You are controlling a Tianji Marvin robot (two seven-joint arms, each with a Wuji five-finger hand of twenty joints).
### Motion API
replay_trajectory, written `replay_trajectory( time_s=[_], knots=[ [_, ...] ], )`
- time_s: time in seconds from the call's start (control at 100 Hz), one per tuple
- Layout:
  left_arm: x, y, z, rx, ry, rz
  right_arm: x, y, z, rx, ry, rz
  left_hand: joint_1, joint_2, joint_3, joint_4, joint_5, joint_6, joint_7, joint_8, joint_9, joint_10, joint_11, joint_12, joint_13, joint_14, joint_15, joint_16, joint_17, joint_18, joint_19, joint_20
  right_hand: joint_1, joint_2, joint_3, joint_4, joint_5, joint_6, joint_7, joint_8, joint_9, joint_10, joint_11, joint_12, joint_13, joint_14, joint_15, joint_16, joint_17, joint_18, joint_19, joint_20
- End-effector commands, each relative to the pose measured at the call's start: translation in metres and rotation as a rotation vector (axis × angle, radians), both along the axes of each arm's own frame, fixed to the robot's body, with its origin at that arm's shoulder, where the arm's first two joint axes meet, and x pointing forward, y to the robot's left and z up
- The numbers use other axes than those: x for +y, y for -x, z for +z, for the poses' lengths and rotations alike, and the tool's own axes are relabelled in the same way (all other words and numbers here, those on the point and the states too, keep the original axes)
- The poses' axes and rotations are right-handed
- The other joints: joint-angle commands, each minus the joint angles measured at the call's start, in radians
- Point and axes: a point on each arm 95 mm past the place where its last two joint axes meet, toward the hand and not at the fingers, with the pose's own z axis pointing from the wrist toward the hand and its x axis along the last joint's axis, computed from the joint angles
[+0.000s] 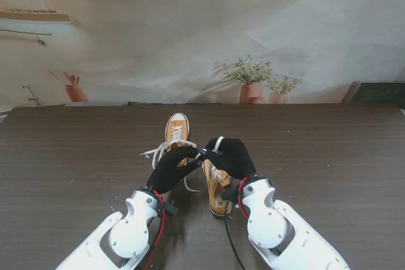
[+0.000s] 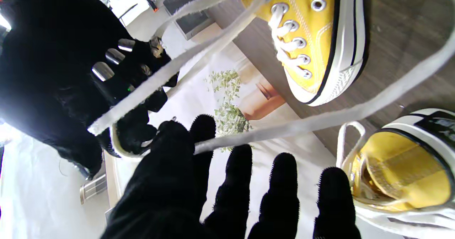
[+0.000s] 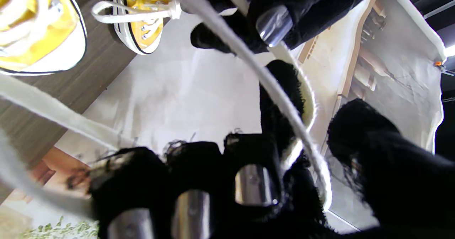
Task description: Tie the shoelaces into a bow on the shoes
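Two yellow canvas shoes lie mid-table: the far one (image 1: 177,131) (image 2: 312,43) and the near one (image 1: 217,189) (image 2: 401,171), partly hidden under my right hand. Both black-gloved hands meet above them. My left hand (image 1: 172,167) (image 2: 199,189) is closing on a white shoelace (image 2: 284,129) between thumb and forefinger, its other fingers spread. My right hand (image 1: 231,156) (image 3: 249,182) is curled, with a lace strand (image 3: 284,104) running between its thumb and fingers; this hand (image 2: 53,72) also grips a taut lace (image 2: 170,72) coming from the near shoe's eyelets. Loose lace loops (image 1: 159,151) trail left of the shoes.
The dark wooden table (image 1: 329,156) stretches wide on both sides. Potted plants (image 1: 252,83) and a printed backdrop stand behind its far edge. A black cable (image 1: 231,248) runs along my right forearm.
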Motion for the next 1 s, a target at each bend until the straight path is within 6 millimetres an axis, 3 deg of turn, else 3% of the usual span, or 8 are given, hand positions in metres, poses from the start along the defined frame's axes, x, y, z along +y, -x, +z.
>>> replay_trajectory(
  time_s=[0.0, 0.25, 0.4, 0.47, 0.56, 0.64, 0.8, 0.99],
  knots=[
    [-0.007, 0.005, -0.001, 0.019, 0.018, -0.029, 0.003, 0.002, 0.001, 0.016, -0.016, 0.009, 0.049, -0.003, -0.026, -0.011, -0.003, -0.125, 0.116, 0.067, 0.014, -0.02, 0.024, 0.01, 0.02, -0.005, 0.028, 0.01, 0.002, -0.022, 0.043, -0.016, 0.011, -0.001, 0.034, -0.005, 0.048, 0.023, 0.011, -0.002, 0.051, 0.041, 0.085, 0.0, 0.02, -0.002, 0.104, 0.024, 0.023, 0.031, 0.287, 0.027],
    [-0.006, 0.031, 0.0, -0.035, 0.024, -0.04, 0.007, -0.001, 0.002, 0.036, -0.021, -0.02, 0.066, 0.001, -0.026, -0.012, -0.022, -0.083, 0.196, 0.142, 0.025, -0.02, 0.039, 0.014, 0.03, -0.002, 0.042, 0.008, 0.009, -0.014, 0.078, -0.034, 0.01, 0.043, 0.018, 0.009, 0.025, 0.026, -0.024, -0.017, 0.051, 0.044, 0.085, -0.005, 0.021, -0.002, 0.098, 0.029, 0.022, 0.041, 0.287, 0.031],
    [-0.007, 0.045, 0.004, -0.058, -0.007, -0.075, 0.01, -0.001, 0.003, 0.064, -0.034, -0.028, 0.062, -0.005, -0.027, -0.009, -0.003, -0.074, 0.169, 0.119, 0.031, -0.02, 0.037, 0.01, 0.032, 0.0, 0.041, 0.003, 0.009, -0.012, 0.09, -0.046, 0.171, -0.17, 0.031, -0.069, -0.069, 0.038, 0.078, -0.142, 0.051, 0.045, 0.083, -0.007, 0.022, -0.003, 0.097, 0.029, 0.023, 0.039, 0.287, 0.023],
    [-0.006, 0.049, 0.004, -0.033, -0.066, -0.114, 0.011, 0.0, 0.004, 0.061, -0.04, -0.025, 0.034, 0.004, -0.039, -0.009, -0.015, -0.073, 0.073, 0.05, -0.011, -0.017, 0.003, -0.007, 0.001, -0.003, 0.018, -0.009, -0.014, -0.025, 0.072, -0.067, 0.219, -0.237, 0.034, -0.069, -0.097, 0.035, 0.127, -0.203, 0.05, 0.047, 0.079, -0.008, 0.022, -0.007, 0.096, 0.028, 0.024, 0.031, 0.287, 0.02],
    [-0.004, 0.049, 0.001, -0.038, -0.141, -0.124, 0.012, 0.001, 0.006, 0.047, -0.037, -0.028, -0.143, 0.043, -0.04, -0.01, -0.117, -0.036, -0.272, -0.043, -0.103, -0.014, -0.05, -0.029, -0.052, -0.011, -0.021, -0.014, -0.043, -0.045, 0.031, -0.075, 0.246, -0.26, 0.036, -0.064, -0.102, 0.03, 0.129, -0.219, 0.051, 0.057, 0.067, -0.012, 0.022, -0.015, 0.095, 0.026, 0.027, 0.012, 0.287, 0.014],
    [-0.002, 0.049, -0.001, -0.031, -0.154, -0.104, 0.013, 0.004, 0.008, 0.04, -0.042, -0.023, -0.207, 0.063, -0.04, -0.004, -0.167, -0.025, -0.374, -0.089, -0.14, -0.011, -0.069, -0.031, -0.074, -0.012, -0.038, -0.012, -0.055, -0.053, 0.007, -0.07, 0.258, -0.266, 0.033, -0.062, -0.104, 0.029, 0.127, -0.223, 0.051, 0.061, 0.064, -0.013, 0.023, -0.015, 0.094, 0.025, 0.028, 0.009, 0.287, 0.012],
    [0.005, 0.047, -0.004, -0.014, -0.074, -0.002, 0.015, 0.009, 0.013, 0.026, -0.055, -0.004, -0.197, 0.062, -0.03, -0.002, -0.135, -0.012, -0.386, -0.097, -0.113, 0.004, -0.058, -0.023, -0.051, 0.006, -0.03, -0.003, -0.043, -0.029, 0.002, -0.062, 0.276, -0.275, 0.034, -0.057, -0.114, 0.027, 0.122, -0.228, 0.05, 0.066, 0.058, -0.015, 0.023, -0.018, 0.091, 0.022, 0.03, 0.0, 0.287, 0.005],
    [0.022, 0.035, -0.008, -0.007, -0.033, 0.098, 0.016, 0.013, 0.018, 0.013, -0.071, 0.012, -0.051, 0.029, -0.006, -0.021, -0.063, -0.061, -0.313, -0.041, -0.05, -0.003, -0.017, -0.004, -0.009, 0.005, 0.007, 0.011, -0.018, -0.018, 0.022, -0.05, 0.347, -0.313, 0.033, -0.043, -0.123, 0.046, 0.107, -0.254, 0.051, 0.1, 0.036, -0.022, 0.023, -0.025, 0.092, 0.015, 0.032, -0.017, 0.287, -0.005]
  ],
)
